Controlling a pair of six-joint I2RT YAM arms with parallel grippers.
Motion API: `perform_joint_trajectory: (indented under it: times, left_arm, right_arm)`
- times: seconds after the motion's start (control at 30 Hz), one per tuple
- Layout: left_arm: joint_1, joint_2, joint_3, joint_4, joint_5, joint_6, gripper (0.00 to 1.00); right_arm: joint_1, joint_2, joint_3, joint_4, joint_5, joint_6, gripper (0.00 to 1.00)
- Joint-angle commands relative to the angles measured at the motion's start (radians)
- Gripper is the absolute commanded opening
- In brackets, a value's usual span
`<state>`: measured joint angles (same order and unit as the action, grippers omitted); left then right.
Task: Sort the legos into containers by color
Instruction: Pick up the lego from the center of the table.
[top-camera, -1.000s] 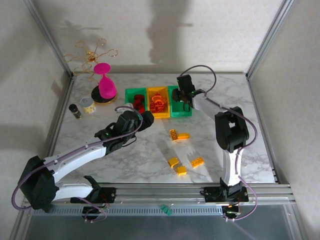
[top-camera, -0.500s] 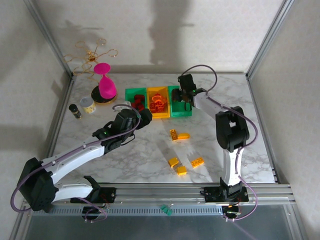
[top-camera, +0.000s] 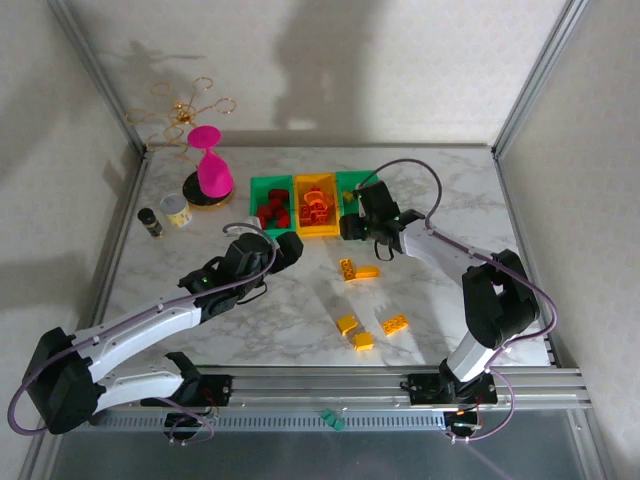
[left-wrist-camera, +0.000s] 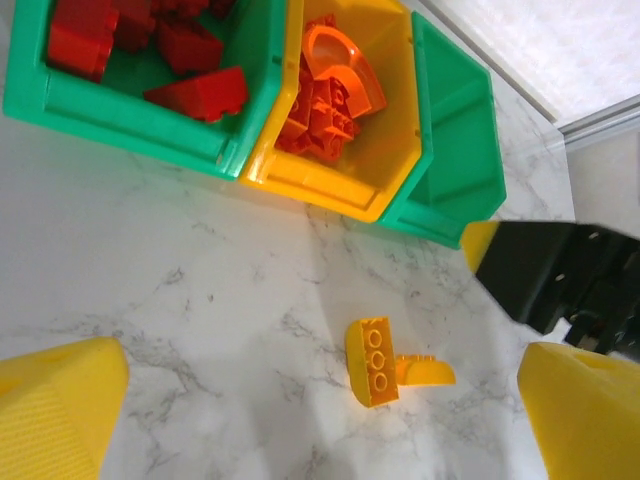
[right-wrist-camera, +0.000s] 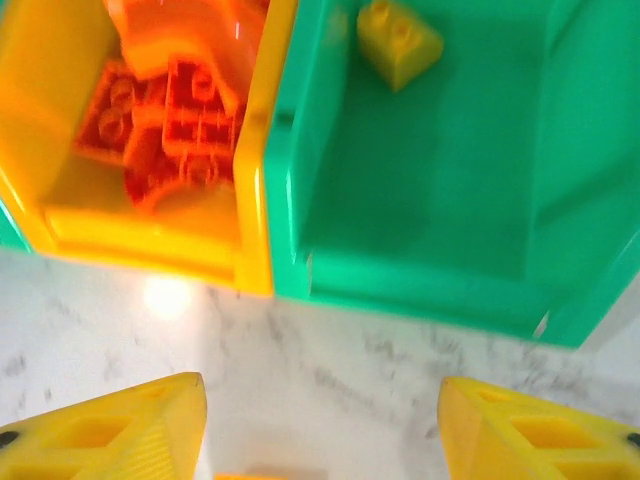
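Since a second ago the right gripper (top-camera: 362, 224) has drawn back from above the right green bin (right-wrist-camera: 420, 180) to that bin's near edge, just right of the yellow-orange bin (left-wrist-camera: 320, 190), and its jaws have parted; its fingers (right-wrist-camera: 120, 430) now stand wide with nothing between them; the left arm has eased back a little. One yellow brick (right-wrist-camera: 400, 38) lies in the right green bin, which touches the yellow-orange bin's right wall; orange bricks (left-wrist-camera: 325, 95) lie piled in the yellow-orange bin itself; red bricks (left-wrist-camera: 150, 40) sit in the left green bin (left-wrist-camera: 120, 110), against its left wall. The left gripper (left-wrist-camera: 320, 400) hovers on the near side of the yellow-orange bin, fingers spread wide, empty. Red and orange look finished; yellow has barely begun; five loose yellow bricks (top-camera: 348, 268) wait on the table (top-camera: 300, 310), all nearer the arms than the yellow-orange bin, two fairly close to it, three well apart.
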<state>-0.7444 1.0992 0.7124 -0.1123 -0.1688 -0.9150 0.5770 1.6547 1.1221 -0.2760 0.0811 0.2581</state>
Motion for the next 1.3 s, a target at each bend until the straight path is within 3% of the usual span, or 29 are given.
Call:
perform_joint_trajectory:
  times: [0.0,0.23,0.63,1.27]
  left_arm:
    - [-0.022,-0.045,-0.04,-0.014,-0.012,-0.053,1.0]
    - [-0.033,-0.076,-0.092,-0.018,-0.023,-0.097,1.0]
    - [-0.042,-0.069,-0.119,-0.021,-0.048,-0.114,1.0]
    - [-0.042,-0.027,-0.08,-0.023,-0.042,-0.091,1.0]
  right_arm:
    - [0.054,-0.019,-0.05,-0.049,-0.002,0.014,0.63]
    - [0.143,0.04,-0.073,-0.063,0.068,0.023,0.65]
    - [0.167,0.187,-0.021,-0.042,0.101,0.029,0.61]
    - [0.167,0.162,-0.011,-0.031,0.101,0.039,0.31]
